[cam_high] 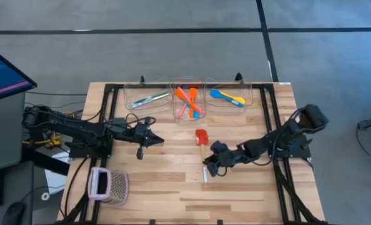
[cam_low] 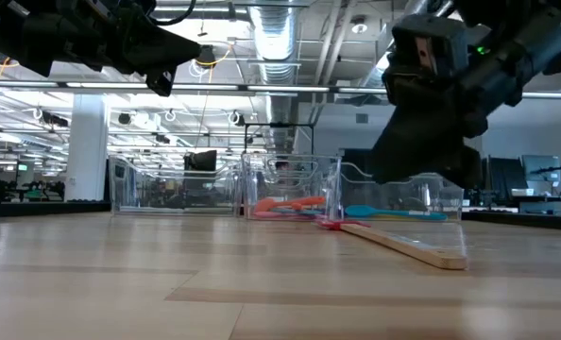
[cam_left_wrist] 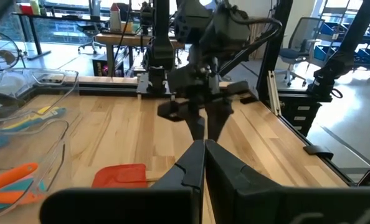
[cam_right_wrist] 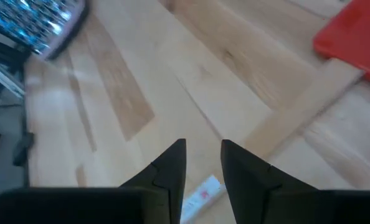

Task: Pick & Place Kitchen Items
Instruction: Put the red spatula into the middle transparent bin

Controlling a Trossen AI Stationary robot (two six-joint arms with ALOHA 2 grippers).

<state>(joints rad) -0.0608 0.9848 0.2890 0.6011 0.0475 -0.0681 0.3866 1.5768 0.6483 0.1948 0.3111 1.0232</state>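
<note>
The red-headed wooden spatula (cam_high: 202, 150) lies flat on the table mid-right, its head (cam_right_wrist: 358, 38) toward the far bins and its handle (cam_right_wrist: 291, 118) running toward the near edge. My right gripper (cam_high: 208, 169) hovers above the handle's middle, slightly open (cam_right_wrist: 203, 149), with the labelled handle tip showing under the gap. In the low view it hangs (cam_low: 430, 170) above the spatula (cam_low: 403, 244). My left gripper (cam_high: 153, 139) is shut (cam_left_wrist: 203, 148), raised over the table's middle left, pointing at the spatula's head (cam_left_wrist: 119, 175).
Three clear bins stand along the far edge: the left (cam_high: 148, 97) with silvery and teal cutlery, the middle (cam_high: 188, 101) with orange and pink spoons, the right (cam_high: 229, 95) with blue and yellow spoons. A pink-and-white mesh basket (cam_high: 108, 185) sits near the front left corner.
</note>
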